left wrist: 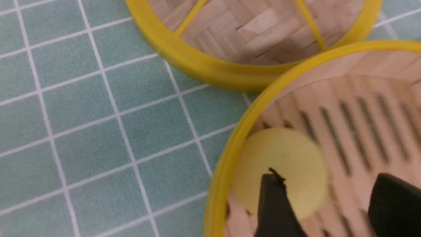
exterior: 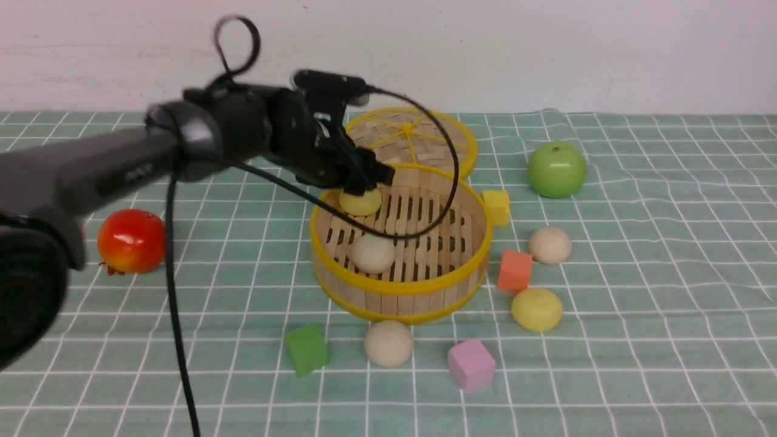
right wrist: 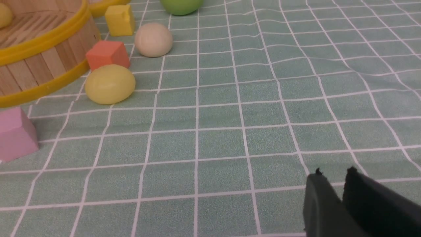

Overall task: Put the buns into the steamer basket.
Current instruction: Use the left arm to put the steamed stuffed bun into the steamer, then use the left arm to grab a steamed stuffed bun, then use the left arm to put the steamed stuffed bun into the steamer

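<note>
Black left arm (exterior: 91, 170) reaching in from nine o'clock, its left gripper (left wrist: 332, 204) standing with jaws apart over a pale yellow round bun (left wrist: 279, 171) lying inside the yellow-rimmed bamboo steamer basket (exterior: 400, 288) at its ten o'clock edge.

The front camera looks across the surface (exterior: 637, 340); both wrist cameras sit low and close, sharing the basket (exterior: 397, 285).

The counter (exterior: 668, 273) wears a sage-green cloth checked with white lines. The steamer basket (exterior: 400, 288) is pale wood with yellow rims. Apples: one red-orange (exterior: 131, 241), one green (exterior: 556, 169). Blocks: green (exterior: 306, 348), pink (exterior: 471, 363), orange (exterior: 515, 271), yellow (exterior: 496, 207). Buns: beige (exterior: 388, 343) and pale yellow (exterior: 536, 309). The left claw (exterior: 373, 179) is black.
</note>
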Action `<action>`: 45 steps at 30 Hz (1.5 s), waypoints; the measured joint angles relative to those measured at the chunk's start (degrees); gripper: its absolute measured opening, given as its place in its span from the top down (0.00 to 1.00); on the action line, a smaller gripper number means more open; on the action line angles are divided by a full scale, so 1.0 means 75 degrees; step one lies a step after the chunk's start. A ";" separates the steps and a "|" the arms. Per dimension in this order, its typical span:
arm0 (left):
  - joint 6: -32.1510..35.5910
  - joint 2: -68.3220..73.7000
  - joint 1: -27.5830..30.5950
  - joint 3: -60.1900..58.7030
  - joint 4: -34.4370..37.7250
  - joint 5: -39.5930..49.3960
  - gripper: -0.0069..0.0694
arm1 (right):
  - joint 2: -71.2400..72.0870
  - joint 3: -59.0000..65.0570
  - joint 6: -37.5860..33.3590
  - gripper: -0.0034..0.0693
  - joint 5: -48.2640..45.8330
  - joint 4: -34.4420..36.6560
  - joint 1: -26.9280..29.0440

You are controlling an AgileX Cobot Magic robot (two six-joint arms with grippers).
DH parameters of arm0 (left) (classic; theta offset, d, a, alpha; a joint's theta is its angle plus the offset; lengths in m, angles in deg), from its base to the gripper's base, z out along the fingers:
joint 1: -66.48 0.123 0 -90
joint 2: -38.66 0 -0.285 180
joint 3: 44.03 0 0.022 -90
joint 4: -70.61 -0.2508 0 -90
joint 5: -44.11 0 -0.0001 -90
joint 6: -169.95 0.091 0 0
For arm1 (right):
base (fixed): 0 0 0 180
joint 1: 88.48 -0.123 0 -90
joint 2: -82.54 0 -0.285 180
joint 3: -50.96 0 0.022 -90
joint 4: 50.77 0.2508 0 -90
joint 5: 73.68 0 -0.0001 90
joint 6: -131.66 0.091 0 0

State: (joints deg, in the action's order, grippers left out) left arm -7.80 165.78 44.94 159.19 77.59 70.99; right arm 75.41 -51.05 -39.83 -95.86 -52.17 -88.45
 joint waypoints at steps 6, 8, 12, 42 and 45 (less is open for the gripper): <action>-0.0006 -0.1345 -0.0480 -0.0225 0.0392 0.2553 0.51 | 0.0000 0.0000 0.0000 0.80 0.0000 0.0000 0.0000; -0.0006 -0.1535 -0.0800 -0.0621 0.0488 0.3328 0.62 | 0.0000 0.0000 0.0000 0.80 0.0000 0.0000 0.0000; 0.0000 -0.1425 -0.1379 -0.1341 0.0505 0.3677 0.74 | 0.0000 0.0000 0.0000 0.79 0.0000 0.0000 0.0000; -0.0381 -0.0445 -0.1658 -0.1493 -0.0104 0.3045 0.92 | 0.0000 0.0000 0.0000 0.76 0.0000 0.0000 0.0000; -0.0300 -0.1120 -0.1672 -0.1502 0.0049 0.3179 0.92 | 0.0000 0.0000 0.0000 0.76 0.0000 0.0000 0.0000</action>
State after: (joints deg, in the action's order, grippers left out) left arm -10.05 157.38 32.40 147.93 77.95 94.82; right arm 75.41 -51.05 -39.83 -95.86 -52.17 -88.45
